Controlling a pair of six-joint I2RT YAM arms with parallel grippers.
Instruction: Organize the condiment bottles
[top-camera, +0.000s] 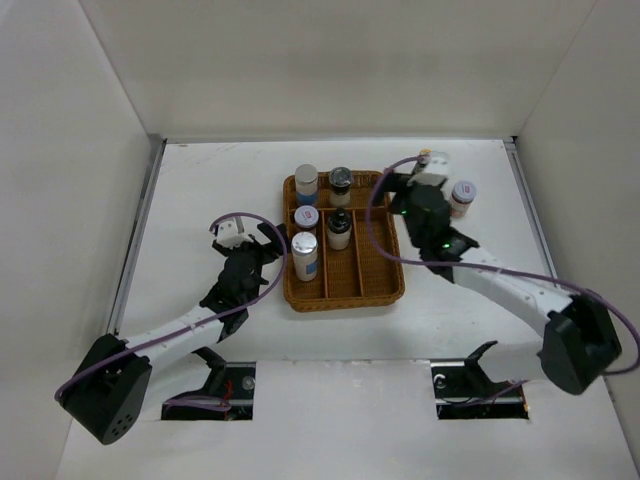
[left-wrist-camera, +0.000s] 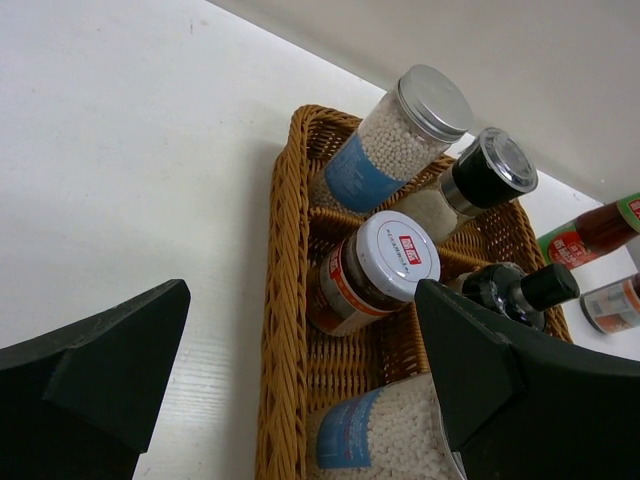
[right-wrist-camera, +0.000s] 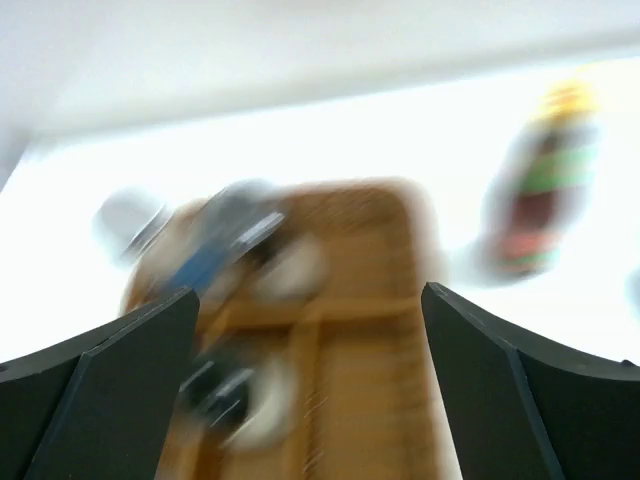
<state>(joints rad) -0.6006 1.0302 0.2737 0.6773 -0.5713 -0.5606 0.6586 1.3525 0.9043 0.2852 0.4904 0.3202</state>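
The wicker tray (top-camera: 378, 262) holds five bottles: a silver-capped white jar (top-camera: 306, 183), a grey-lidded shaker (top-camera: 341, 182), a red-and-white-lidded jar (top-camera: 306, 218), a black-capped bottle (top-camera: 339, 230) and a second silver-capped jar (top-camera: 304, 256). A red-and-white-lidded jar (top-camera: 463, 197) and the yellow-capped sauce bottle (top-camera: 426, 158) stand right of the tray. My left gripper (top-camera: 272, 245) is open at the tray's left wall, with the near jar (left-wrist-camera: 385, 430) partly behind its right finger (left-wrist-camera: 480, 370). My right gripper (top-camera: 398, 192) is open and empty over the tray's right side. The right wrist view is blurred but shows the sauce bottle (right-wrist-camera: 535, 190).
White walls close in the table on the left, back and right. The tray's right column (right-wrist-camera: 370, 330) holds nothing. The left wrist view shows the tray rim (left-wrist-camera: 280, 300) and the sauce bottle (left-wrist-camera: 590, 235) beyond it.
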